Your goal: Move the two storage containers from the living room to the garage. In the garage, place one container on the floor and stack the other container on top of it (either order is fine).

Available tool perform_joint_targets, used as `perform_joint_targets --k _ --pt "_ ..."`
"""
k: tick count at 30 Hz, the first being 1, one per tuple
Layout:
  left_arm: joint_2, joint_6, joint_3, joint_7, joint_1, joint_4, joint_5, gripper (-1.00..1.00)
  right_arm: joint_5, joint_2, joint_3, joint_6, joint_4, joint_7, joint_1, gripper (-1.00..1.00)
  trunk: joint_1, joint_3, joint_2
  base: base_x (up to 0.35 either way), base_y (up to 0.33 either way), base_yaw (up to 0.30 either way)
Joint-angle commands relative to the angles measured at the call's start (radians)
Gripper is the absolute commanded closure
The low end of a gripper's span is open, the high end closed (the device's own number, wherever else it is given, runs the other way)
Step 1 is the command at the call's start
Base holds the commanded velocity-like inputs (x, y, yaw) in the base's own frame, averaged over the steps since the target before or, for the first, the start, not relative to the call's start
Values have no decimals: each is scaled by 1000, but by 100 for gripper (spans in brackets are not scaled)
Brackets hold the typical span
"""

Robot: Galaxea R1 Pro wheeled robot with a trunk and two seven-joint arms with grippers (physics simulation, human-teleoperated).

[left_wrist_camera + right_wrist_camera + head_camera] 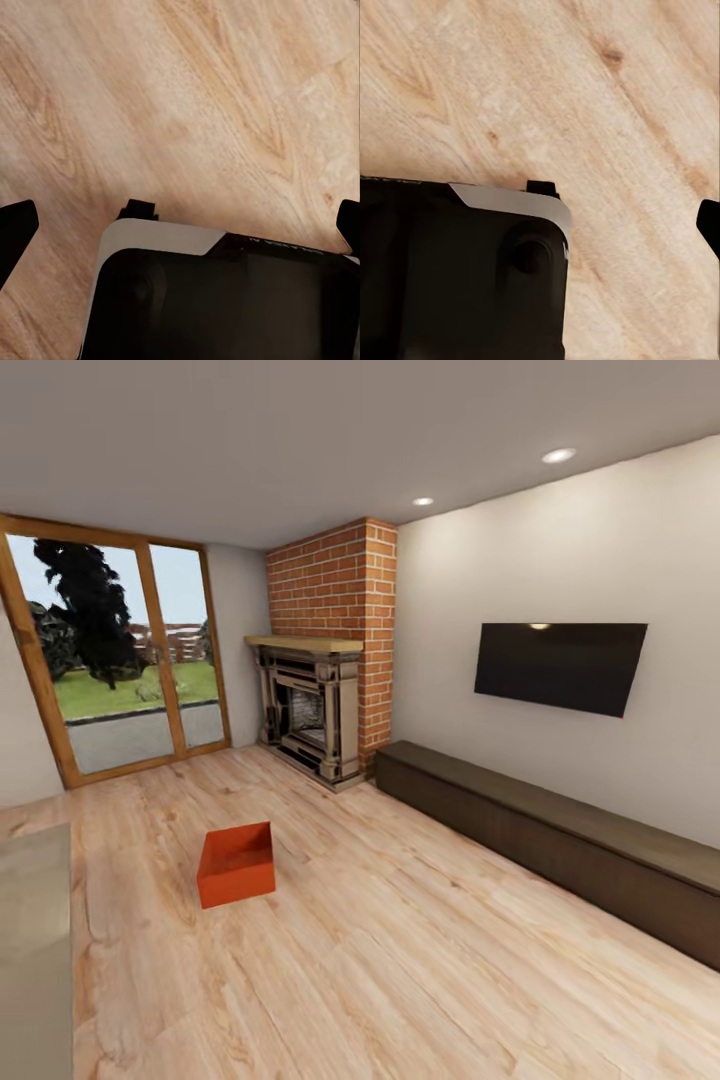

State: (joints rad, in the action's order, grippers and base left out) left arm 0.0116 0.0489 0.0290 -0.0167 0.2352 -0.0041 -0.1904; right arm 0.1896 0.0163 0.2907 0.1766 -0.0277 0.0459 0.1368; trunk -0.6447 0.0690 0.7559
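Both arms hang over the plank floor [225,97], their jaws spread wide and empty. Ahead, mid-floor, one orange bin [236,863] sits alone before the fireplace [310,710]. It looks stiff, light and smooth-walled, so opposite rims seem the surest hold.

My left gripper [180,225]: 2 dark fingertips [15,229] at opposite frame edges, spread wide, nothing between. My right gripper: 1 dark fingertip [709,223] visible at frame edge, other out of frame, spread unclear. Both wrists point down over my black-and-white base [225,300].
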Motion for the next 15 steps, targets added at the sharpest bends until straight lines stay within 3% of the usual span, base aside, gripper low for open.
perform_joint_targets --k 1,15 --pt "0 3 2 -2 1 1 -4 -100 10 1 9 6 -3 2 1 -100 -1 2 1 322 0 268" --pt "1 4 2 -2 1 1 -4 -100 10 1 7 6 -3 2 1 -100 -1 2 1 322 0 268"
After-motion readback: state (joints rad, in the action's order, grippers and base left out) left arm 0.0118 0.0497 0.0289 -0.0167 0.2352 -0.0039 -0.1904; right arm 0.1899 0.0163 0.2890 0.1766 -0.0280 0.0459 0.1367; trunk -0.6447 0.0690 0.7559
